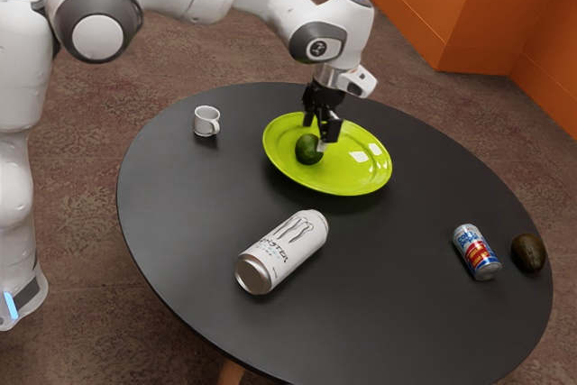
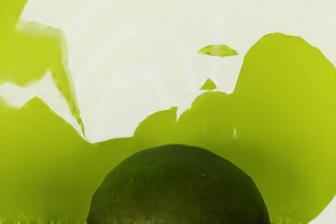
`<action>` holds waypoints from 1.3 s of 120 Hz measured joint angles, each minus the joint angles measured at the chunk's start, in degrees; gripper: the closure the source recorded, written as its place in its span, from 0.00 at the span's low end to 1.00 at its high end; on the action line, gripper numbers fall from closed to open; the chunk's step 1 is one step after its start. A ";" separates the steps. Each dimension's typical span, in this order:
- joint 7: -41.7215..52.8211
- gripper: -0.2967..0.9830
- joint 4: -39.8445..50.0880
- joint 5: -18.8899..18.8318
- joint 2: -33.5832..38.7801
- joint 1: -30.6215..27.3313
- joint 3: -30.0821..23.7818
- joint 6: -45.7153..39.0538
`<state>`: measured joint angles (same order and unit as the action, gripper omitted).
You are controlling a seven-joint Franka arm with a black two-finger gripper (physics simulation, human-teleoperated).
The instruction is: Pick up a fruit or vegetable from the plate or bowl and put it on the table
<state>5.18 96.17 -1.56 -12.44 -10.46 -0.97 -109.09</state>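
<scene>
At the bottom edge of the exterior view, part of a pale wooden leg (image 1: 231,374) is seen beneath a round black table (image 1: 180,205). Above it, left of the frame's lower centre, a large white drink can with grey lettering (image 1: 283,252) is laid on its side. At lower right, a small blue, white and red cola can (image 1: 476,252) is seen just beside a dark brown-green oval fruit (image 1: 528,252). In the upper middle, the round dark-green fruit (image 1: 309,149) to be picked up is placed on the left part of a glossy lime-green plate (image 1: 352,179); in the wrist view it is shown at the lower edge, against the plate. The black two-finger gripper (image 1: 315,138) is lowered over it; whether its fingers are released or clenched on the fruit cannot be told. A small white mug (image 1: 206,121) is set at upper left, and orange panels (image 1: 451,6) are seen behind, at upper right.
</scene>
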 joint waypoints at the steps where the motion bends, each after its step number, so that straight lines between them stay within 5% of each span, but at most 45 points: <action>1: 0.00 0.23 0.08 0.02 0.04 0.00 0.00 -0.04; 54: -0.12 0.23 2.52 0.32 -1.81 0.00 0.05 -3.04; 74: -0.16 0.42 2.62 0.37 -1.92 -0.10 0.06 -3.60; 106: -0.47 0.43 2.55 0.31 2.08 -0.28 0.58 -2.74; 156: -0.63 0.43 1.96 4.49 3.79 -3.32 12.99 -0.16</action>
<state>4.55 98.13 2.93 -8.64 -13.78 12.02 -109.26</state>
